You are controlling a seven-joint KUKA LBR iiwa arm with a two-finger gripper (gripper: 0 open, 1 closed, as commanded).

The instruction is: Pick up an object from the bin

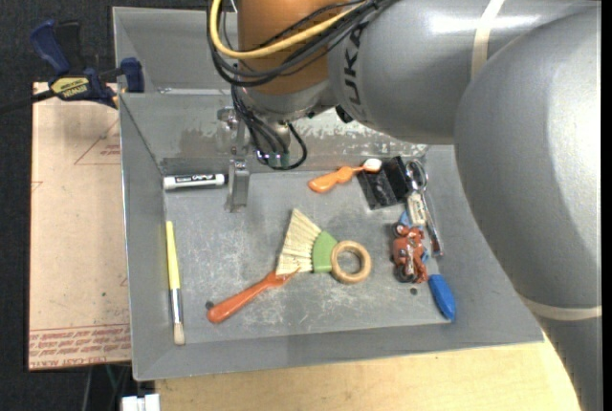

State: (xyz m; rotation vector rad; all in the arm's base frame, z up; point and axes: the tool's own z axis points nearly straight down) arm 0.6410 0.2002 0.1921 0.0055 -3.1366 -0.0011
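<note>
One black marker (194, 180) lies flat on the bin (143, 237) floor. The gripper (237, 194) hangs just beside the marker's right end; whether it is open or closed cannot be told. A sound grasp likely means centring across the marker's barrel first.

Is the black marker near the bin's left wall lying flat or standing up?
Lying flat. The black cylindrical marker with white lettering rests lengthwise on the grey metal bin's floor, just left of the gripper.

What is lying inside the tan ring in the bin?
Nothing: inside the tan ring only the bare grey floor of the bin shows. What the ring's own band covers cannot be seen.
</note>
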